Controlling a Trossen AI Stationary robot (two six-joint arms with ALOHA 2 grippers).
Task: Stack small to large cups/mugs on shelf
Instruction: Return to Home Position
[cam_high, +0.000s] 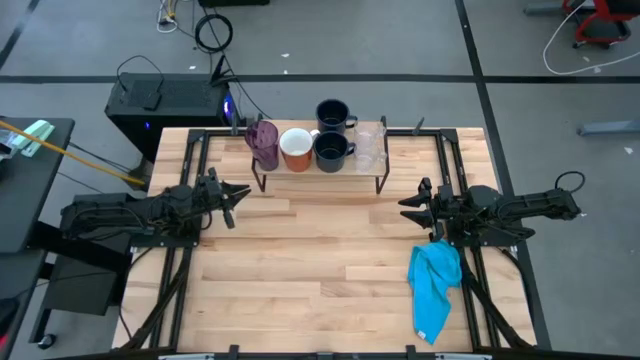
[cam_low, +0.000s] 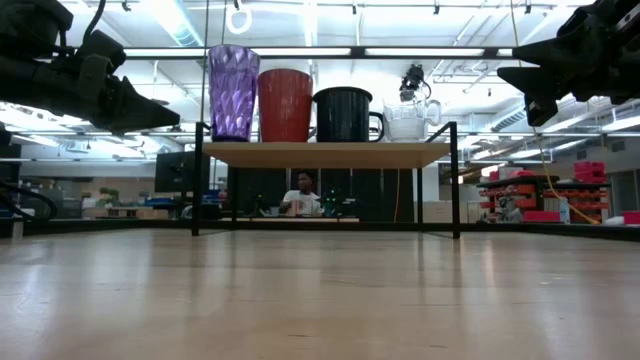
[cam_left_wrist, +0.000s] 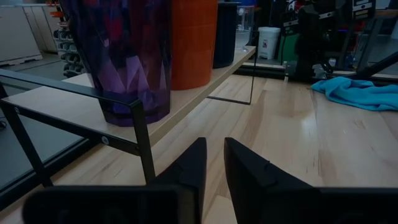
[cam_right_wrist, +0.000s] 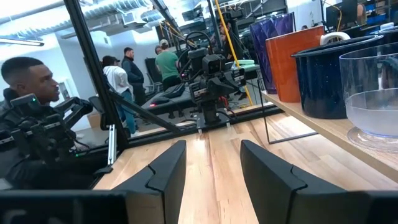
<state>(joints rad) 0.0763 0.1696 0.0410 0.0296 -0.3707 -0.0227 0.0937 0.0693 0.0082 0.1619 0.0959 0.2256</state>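
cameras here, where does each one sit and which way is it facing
high view: above the table, looking straight down; left claw and right claw both show.
low view: at tabletop height, looking level at the shelf; arms enter the upper corners.
left wrist view: on the left arm, facing the purple tumbler; own fingers low.
right wrist view: on the right arm, facing along the shelf; own fingers low.
shared: the tumbler shows in all four.

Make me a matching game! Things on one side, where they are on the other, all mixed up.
1. translucent purple tumbler
2. white-and-orange mug
3. crumpled blue cloth

A. on the wooden table, off the low wooden shelf
B. shelf end nearer the left arm
C. between tumbler and dark navy mug

Pairs: 1-B, 2-C, 3-A.
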